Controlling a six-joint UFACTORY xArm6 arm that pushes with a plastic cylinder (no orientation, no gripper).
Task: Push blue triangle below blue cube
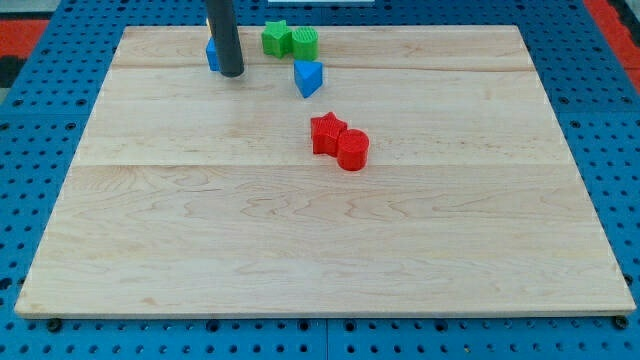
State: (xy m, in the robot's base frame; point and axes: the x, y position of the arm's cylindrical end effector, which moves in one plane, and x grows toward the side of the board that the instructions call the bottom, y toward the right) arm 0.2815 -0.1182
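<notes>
My tip [231,73], a bare rod with no jaws to open or close, stood just before the blue cube [211,55], with the blue triangle [309,77] to the view's right.

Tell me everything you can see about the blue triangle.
The blue triangle is a small solid wedge, plain matte blue, lying flat on the wooden board near the view's top. It touches nothing. The green blocks sit just above it, the red blocks below and to the right. My tip stands to its left, apart from it, in front of the blue cube.
</notes>
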